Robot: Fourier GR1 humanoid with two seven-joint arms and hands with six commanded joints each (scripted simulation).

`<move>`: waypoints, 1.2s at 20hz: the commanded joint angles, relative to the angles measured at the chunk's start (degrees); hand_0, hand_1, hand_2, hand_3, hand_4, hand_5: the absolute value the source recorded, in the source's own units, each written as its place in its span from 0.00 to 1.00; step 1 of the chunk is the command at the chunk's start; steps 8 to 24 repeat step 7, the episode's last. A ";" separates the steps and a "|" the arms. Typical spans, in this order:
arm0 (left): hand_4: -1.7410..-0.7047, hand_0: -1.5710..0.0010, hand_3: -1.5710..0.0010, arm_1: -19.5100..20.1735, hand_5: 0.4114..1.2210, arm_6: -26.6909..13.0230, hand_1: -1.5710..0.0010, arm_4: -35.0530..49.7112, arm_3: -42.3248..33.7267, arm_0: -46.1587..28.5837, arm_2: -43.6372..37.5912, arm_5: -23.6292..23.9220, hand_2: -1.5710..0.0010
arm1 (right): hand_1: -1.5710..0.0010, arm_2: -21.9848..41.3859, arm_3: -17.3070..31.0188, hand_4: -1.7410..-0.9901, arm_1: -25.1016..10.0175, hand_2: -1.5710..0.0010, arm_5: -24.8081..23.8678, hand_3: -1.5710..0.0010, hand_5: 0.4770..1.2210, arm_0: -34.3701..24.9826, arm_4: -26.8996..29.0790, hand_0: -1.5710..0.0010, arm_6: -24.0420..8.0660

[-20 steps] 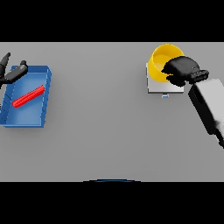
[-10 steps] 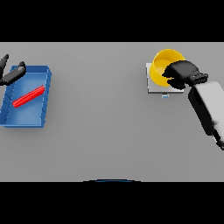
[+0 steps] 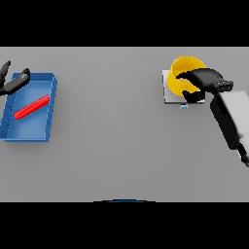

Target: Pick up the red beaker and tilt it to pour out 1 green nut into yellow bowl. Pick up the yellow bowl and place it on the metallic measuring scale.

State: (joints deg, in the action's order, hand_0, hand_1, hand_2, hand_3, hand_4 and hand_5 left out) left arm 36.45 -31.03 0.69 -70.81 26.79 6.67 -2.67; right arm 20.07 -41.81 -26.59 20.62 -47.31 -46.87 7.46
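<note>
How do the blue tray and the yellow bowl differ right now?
The blue tray is a shallow rectangle at the table's left; the yellow bowl is round and deeper, at the right. The tray lies on the table; the bowl sits on the scale. The tray holds a red stick; the right hand is open at the bowl's rim. Both are open-topped.

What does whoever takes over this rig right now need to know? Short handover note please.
Right hand: fingers open at the rim of the round yellow bowl, which sits on the flat metallic measuring scale.
Left hand: open, idle at the far left by the blue rectangular tray.
Red tube-shaped beaker lies in that tray.
Done: bowl on scale.
Left: draw the right hand away from the bowl. No green nut visible.
</note>
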 commanded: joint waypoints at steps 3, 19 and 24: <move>0.87 1.00 1.00 -0.49 0.42 0.03 1.00 -0.02 -0.82 -0.56 0.27 0.53 1.00 | 0.90 0.96 0.38 0.43 -0.34 0.92 0.76 0.93 0.45 -0.06 -0.87 0.90 0.04; 0.88 1.00 1.00 0.46 0.43 0.04 1.00 0.11 -0.85 -0.53 -0.19 0.06 1.00 | 0.96 1.22 -0.07 0.47 0.01 0.97 1.45 0.97 0.41 0.07 -0.88 0.96 -0.63; 0.88 1.00 1.00 0.46 0.43 0.04 1.00 0.11 -0.85 -0.53 -0.19 0.06 1.00 | 0.96 1.22 -0.07 0.47 0.01 0.97 1.45 0.97 0.41 0.07 -0.88 0.96 -0.63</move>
